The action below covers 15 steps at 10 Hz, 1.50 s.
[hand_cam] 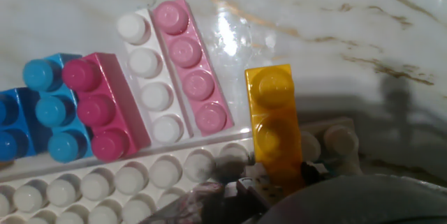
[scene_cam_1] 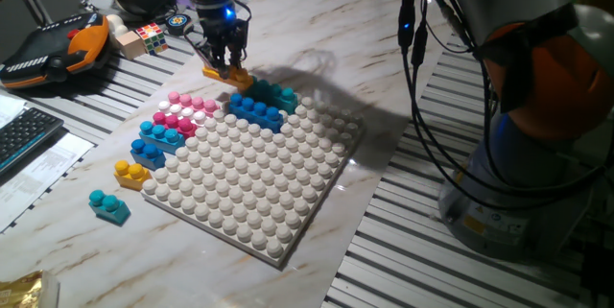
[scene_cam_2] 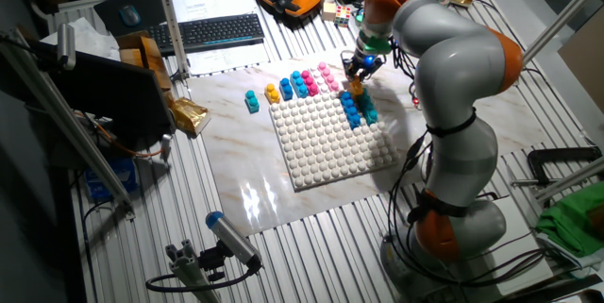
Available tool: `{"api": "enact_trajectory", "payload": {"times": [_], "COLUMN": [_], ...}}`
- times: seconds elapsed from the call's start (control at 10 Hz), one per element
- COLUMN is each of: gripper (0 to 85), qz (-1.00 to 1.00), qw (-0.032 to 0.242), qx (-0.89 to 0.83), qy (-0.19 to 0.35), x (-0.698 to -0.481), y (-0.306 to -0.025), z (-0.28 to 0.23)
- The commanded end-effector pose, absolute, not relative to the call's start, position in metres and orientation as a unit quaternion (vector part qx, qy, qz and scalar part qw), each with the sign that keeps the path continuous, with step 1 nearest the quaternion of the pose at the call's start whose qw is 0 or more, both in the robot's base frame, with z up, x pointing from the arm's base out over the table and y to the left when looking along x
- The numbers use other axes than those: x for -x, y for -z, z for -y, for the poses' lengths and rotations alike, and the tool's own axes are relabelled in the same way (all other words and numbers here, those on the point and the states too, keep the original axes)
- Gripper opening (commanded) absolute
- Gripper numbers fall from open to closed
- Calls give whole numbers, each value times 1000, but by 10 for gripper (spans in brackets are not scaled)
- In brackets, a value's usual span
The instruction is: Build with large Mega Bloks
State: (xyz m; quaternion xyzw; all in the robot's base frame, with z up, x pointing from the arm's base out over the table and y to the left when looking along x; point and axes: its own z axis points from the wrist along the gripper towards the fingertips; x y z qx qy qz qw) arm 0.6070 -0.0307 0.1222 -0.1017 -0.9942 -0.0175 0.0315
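Yellow-orange brick [hand_cam: 274, 123] pinched in gripper [scene_cam_1: 228, 66] jaws, long axis running straight out from them — white baseplate [hand_cam: 126, 182] corner right under, pink bricks [hand_cam: 188, 63] off to one side.

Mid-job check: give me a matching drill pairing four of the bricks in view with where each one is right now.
Things:
1. orange-yellow brick
2. dark blue brick
3. lone teal brick
4. light pink brick

Places:
A. on the marble, apart from the baseplate, at its near-left corner
B. in the claw, above the baseplate's far corner
C. on the baseplate's studs near the far corner
D. on the marble, flat beside a white brick

Pairs: 1-B, 2-C, 3-A, 4-D
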Motion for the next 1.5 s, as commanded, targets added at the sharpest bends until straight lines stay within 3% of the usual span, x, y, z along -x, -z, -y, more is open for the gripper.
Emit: {"api": "enact_trajectory", "payload": {"times": [0.0, 0.2, 0.6, 0.9, 1.4], "gripper": [10, 10, 10, 10, 10], "qz": [995, 998, 998, 994, 994], "qw": [24, 7, 23, 41, 39], "qx": [98, 66, 59, 99, 105], "qy": [0, -3, -2, 18, 10], "x": [-607, -607, -605, -586, -560], "y": [-122, -122, -123, -138, -136], "z": [31, 31, 28, -4, -51]}}
